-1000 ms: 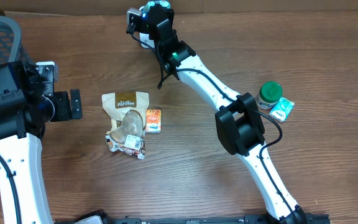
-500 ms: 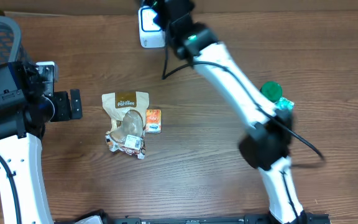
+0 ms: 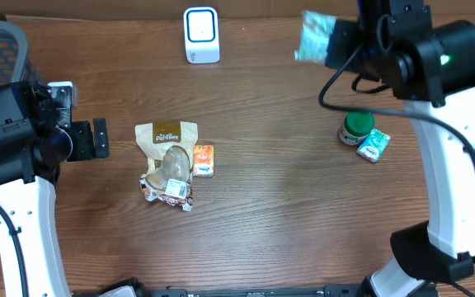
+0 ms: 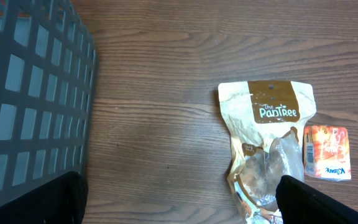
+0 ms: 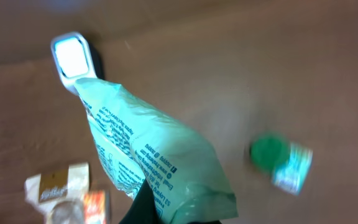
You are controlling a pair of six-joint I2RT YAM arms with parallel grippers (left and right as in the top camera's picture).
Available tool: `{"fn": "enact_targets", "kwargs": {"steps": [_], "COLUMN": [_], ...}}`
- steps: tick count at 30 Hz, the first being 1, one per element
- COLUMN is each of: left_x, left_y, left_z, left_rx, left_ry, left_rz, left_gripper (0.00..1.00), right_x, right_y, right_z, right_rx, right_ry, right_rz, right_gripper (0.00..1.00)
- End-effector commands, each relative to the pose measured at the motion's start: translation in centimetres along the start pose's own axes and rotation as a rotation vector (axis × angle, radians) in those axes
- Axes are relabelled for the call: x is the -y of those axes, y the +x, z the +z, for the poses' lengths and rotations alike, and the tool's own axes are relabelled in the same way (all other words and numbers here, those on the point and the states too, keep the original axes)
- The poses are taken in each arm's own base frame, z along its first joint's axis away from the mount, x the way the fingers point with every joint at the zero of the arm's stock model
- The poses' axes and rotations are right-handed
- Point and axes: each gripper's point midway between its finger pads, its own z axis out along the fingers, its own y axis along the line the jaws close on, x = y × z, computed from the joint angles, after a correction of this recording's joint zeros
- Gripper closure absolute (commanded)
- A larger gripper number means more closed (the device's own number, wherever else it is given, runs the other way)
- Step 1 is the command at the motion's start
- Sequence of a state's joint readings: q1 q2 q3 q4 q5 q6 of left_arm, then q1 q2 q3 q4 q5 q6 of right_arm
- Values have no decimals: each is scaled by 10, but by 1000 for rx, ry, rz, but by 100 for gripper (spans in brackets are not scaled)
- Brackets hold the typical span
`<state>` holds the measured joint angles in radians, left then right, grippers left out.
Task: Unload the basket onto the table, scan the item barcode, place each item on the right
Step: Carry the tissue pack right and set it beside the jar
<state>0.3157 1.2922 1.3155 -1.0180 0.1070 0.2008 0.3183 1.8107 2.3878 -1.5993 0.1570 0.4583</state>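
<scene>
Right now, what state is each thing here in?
left gripper: open, empty.
right gripper: shut on green packet, held in the air.
scanner: standing upright.
PanTree pouch: lying flat.
orange packet: lying flat.
green-lidded jar: upright, lid on.
teal packet: lying beside jar.

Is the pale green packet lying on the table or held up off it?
Held up. The right gripper is shut on the pale green packet, which hangs in the air above the table.
</scene>
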Motion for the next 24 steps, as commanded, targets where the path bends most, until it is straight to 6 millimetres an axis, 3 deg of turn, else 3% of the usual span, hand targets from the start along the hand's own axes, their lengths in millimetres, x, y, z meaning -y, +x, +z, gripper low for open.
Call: {"fn": "enact_targets", "kwargs": {"steps": [1, 7, 17, 24], "left_x": [-1, -1, -1, -1], "left_y": [-4, -4, -4, -4], "left_z": [-3, -3, -3, -3], "left_rx": [13, 13, 13, 13], "left_ry": [-6, -6, -6, -6], "left_rz": [-13, -13, -13, -13], "left_gripper": [0, 0, 0, 0], "right_x": [1, 10, 37, 57], "right_y": [17, 47, 105, 137], "right_z": [17, 58, 162, 194], "right_rx": [-109, -215, -267, -277], "right_ry": [1, 95, 253, 316], "right_rz": [203, 307, 499, 510], "right_gripper": [96, 96, 96, 96]}}
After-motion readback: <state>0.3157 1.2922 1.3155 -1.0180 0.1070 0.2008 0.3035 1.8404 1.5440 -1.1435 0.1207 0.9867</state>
